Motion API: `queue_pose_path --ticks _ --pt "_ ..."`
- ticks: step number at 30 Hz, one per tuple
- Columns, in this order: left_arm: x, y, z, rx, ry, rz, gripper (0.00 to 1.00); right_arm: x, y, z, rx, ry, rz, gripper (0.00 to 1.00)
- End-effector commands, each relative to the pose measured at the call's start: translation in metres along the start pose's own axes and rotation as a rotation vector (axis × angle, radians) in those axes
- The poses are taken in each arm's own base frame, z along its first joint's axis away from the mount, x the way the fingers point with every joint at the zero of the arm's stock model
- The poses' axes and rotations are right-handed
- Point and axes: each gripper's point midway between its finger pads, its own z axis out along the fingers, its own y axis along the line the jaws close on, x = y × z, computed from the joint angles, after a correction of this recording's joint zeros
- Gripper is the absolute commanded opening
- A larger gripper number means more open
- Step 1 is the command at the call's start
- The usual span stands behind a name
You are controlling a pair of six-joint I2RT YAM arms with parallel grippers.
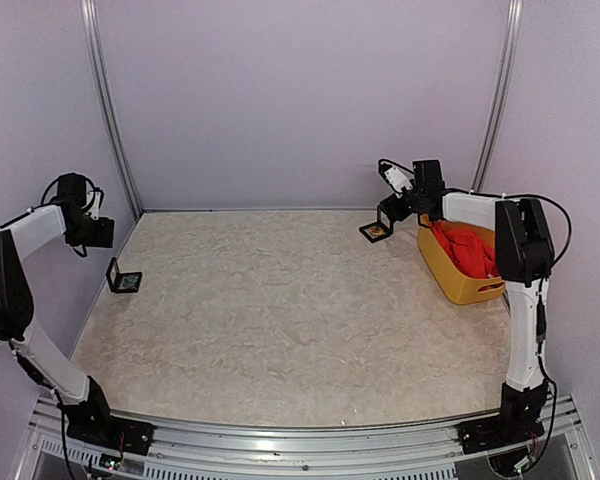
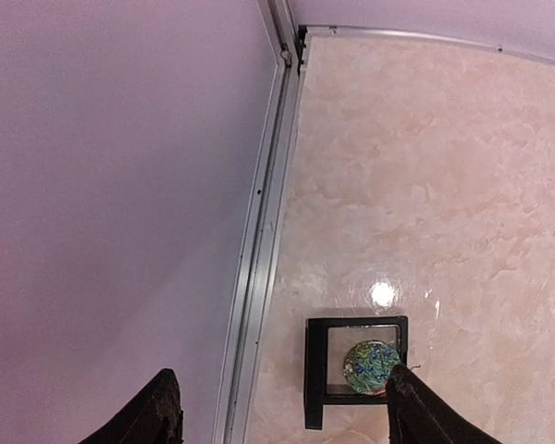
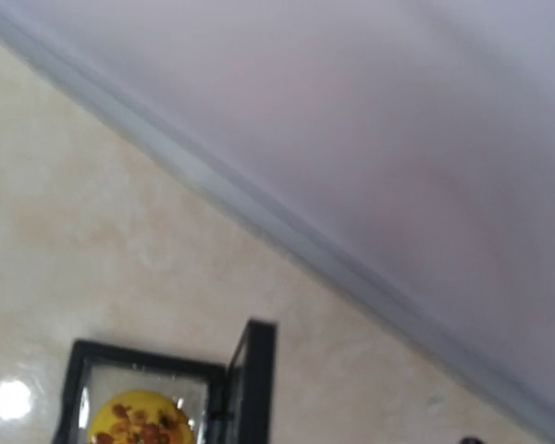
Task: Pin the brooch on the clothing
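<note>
I see the clothing (image 1: 470,250), a red-orange shirt, bunched up inside the yellow basket (image 1: 450,285). A round yellow brooch (image 3: 139,425) with an orange-brown pattern lies in an open black case (image 3: 157,388) just beside the basket's far-left corner. A round green-and-blue brooch (image 2: 371,365) sits in a similar case (image 2: 316,370) well apart from the basket, across the table to its left.

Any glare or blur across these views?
Top external: even, soft light, no harsh shadows. Left wrist: sharp, two bright reflections on the table near the green brooch. Right wrist: blurred throughout, one glare spot left of the yellow brooch.
</note>
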Motion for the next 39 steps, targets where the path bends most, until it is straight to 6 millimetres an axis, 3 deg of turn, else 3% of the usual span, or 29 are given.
queue_pose_path --ticks 1,3,6,8,9,13,15,17,20,22,26,30,35,39 --pt "-0.051 -0.014 -0.061 0.035 -0.307 0.001 0.71 -0.085 -0.029 -0.07 0.067 -0.226 -0.007 0.81" --pt "-0.058 -0.036 -0.087 0.084 -0.419 0.038 0.74 -0.096 -0.033 -0.095 0.089 -0.265 0.027 0.83" --pt "-0.059 -0.079 -0.133 0.187 -0.596 0.09 0.87 -0.097 -0.05 -0.126 0.161 -0.214 0.127 0.86" --pt "-0.058 -0.104 -0.164 0.282 -0.724 0.094 0.98 -0.068 -0.063 -0.14 0.246 -0.072 0.217 0.85" --pt "-0.049 -0.116 -0.17 0.332 -0.746 0.083 0.99 -0.052 -0.07 -0.148 0.293 -0.013 0.263 0.84" --pt "-0.046 -0.144 -0.202 0.476 -0.817 0.067 0.99 0.022 -0.077 -0.178 0.351 0.165 0.402 0.81" --pt "-0.047 -0.152 -0.205 0.506 -0.795 0.063 0.99 0.069 -0.075 -0.188 0.369 0.254 0.491 0.8" --pt "-0.043 -0.159 -0.196 0.523 -0.746 0.047 0.99 0.1 -0.075 -0.199 0.384 0.309 0.541 0.78" --pt "-0.027 -0.168 -0.177 0.548 -0.663 -0.005 0.99 0.123 -0.063 -0.213 0.389 0.318 0.569 0.76" --pt "-0.025 -0.164 -0.169 0.509 -0.633 -0.025 0.99 0.121 -0.053 -0.222 0.362 0.25 0.572 0.76" --pt "-0.03 -0.138 -0.157 0.357 -0.621 -0.126 0.99 0.109 -0.04 -0.251 0.349 0.075 0.563 0.81" --pt "-0.029 -0.118 -0.151 0.251 -0.641 -0.201 0.99 0.103 -0.041 -0.27 0.374 0.0 0.577 0.84" --pt "-0.03 -0.108 -0.148 0.187 -0.651 -0.225 0.99 0.119 -0.041 -0.254 0.356 0.115 0.616 0.84" --pt "-0.031 -0.103 -0.148 0.165 -0.664 -0.242 0.99 0.132 -0.053 -0.223 0.344 0.231 0.625 0.84"
